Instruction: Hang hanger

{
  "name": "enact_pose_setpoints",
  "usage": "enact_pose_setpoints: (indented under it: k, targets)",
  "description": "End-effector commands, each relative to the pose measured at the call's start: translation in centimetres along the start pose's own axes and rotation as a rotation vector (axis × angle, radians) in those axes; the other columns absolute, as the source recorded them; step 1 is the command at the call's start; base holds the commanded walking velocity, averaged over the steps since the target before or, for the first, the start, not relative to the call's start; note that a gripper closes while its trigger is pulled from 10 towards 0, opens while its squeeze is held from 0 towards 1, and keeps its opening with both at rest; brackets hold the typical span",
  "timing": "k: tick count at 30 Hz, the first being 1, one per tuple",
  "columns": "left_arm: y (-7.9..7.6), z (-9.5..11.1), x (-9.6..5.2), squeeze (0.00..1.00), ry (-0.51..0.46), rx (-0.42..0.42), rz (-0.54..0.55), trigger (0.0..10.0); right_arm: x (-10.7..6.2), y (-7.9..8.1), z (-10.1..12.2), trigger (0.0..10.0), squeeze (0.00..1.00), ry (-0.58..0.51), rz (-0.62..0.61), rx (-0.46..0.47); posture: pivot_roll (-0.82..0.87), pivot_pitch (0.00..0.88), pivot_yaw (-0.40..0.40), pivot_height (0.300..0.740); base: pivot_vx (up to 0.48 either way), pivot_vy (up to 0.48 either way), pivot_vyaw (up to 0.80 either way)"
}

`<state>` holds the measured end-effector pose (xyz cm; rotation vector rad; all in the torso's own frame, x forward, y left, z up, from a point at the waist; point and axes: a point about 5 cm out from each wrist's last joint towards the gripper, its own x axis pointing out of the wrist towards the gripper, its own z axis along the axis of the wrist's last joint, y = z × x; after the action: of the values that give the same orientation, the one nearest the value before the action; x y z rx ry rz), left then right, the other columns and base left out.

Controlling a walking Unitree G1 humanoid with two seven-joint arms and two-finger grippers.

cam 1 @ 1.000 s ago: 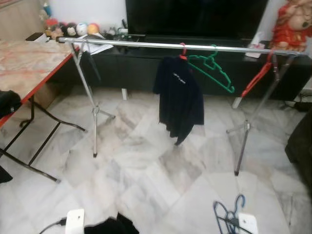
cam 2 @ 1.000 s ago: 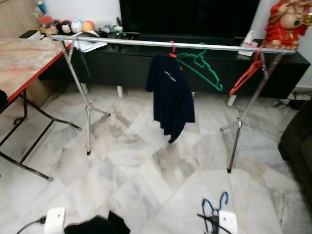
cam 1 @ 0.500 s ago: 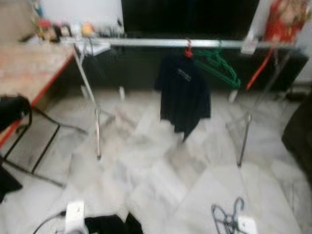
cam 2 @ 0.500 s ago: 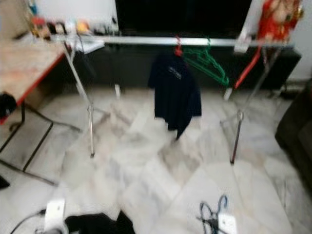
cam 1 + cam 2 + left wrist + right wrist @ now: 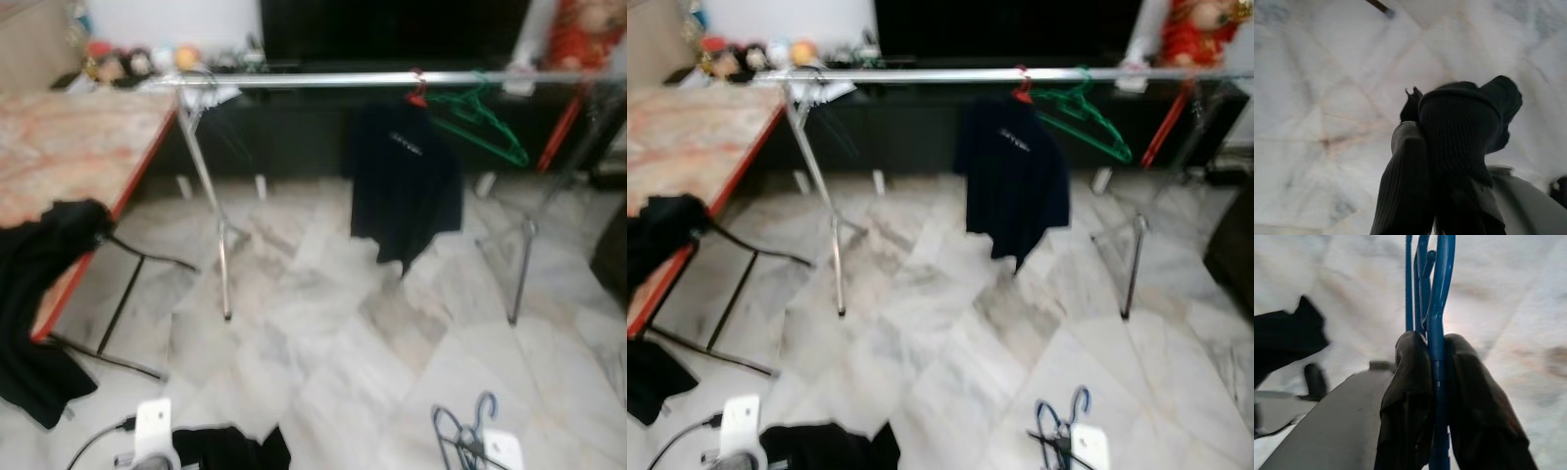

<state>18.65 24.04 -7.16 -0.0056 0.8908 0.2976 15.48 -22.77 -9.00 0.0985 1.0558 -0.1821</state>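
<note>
A silver clothes rail (image 5: 323,80) stands across the room on two tripod legs. On it hang a black shirt (image 5: 407,186) on a red hanger, an empty green hanger (image 5: 480,122) and a red hanger (image 5: 560,129) near its right end. Low at the right, my right gripper (image 5: 1432,340) is shut on a blue hanger (image 5: 1442,284), also visible as the blue hanger (image 5: 460,436) in the eye views. Low at the left, my left gripper (image 5: 1442,137) is shut on a black garment (image 5: 1464,122), which hangs above the floor as the black garment (image 5: 230,450).
A marble-topped table (image 5: 69,147) with a red edge and thin black legs stands at the left, with black clothing (image 5: 39,294) draped over its corner. A dark TV cabinet (image 5: 294,127) runs behind the rail. White marble floor (image 5: 323,352) lies between me and the rail.
The camera has swung left and blurred, so the rail and shirt sit further right in the picture and the table's draped clothing has come into view. Both grippers keep their hold.
</note>
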Motion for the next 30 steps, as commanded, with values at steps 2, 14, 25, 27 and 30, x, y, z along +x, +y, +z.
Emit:
enact_pose_setpoints:
  k: [2,14,25,27,30]
  targets:
    - [-0.35,0.05,0.02,0.00,0.001,0.002,-0.005,10.0,-0.15,-0.90,-0.22,10.0,0.00,0.005,-0.022,-0.006,-0.10,0.023,0.031,0.740,0.000,0.403,0.00]
    - [-0.36,-0.07,0.00,0.00,0.004,0.006,-0.009,10.0,-0.17,-0.99,-0.25,10.0,0.00,0.012,-0.019,-0.050,-0.10,0.013,0.028,0.740,0.000,0.402,0.04]
    - [-0.34,-0.09,0.00,0.00,0.005,0.003,-0.007,10.0,-0.17,-0.99,-0.30,10.0,0.00,0.009,-0.023,-0.026,-0.10,0.022,0.028,0.740,0.000,0.403,0.26]
    - [-0.32,-0.06,0.00,0.00,0.005,0.003,-0.007,10.0,-0.17,-0.97,-0.29,10.0,0.00,0.008,-0.024,-0.025,-0.10,0.023,0.028,0.740,0.000,0.403,0.00]
    - [-0.30,-0.04,0.01,0.00,0.005,0.003,-0.005,10.0,-0.17,-0.96,-0.28,10.0,0.00,0.004,-0.027,-0.015,-0.10,0.025,0.029,0.740,0.000,0.405,0.00]
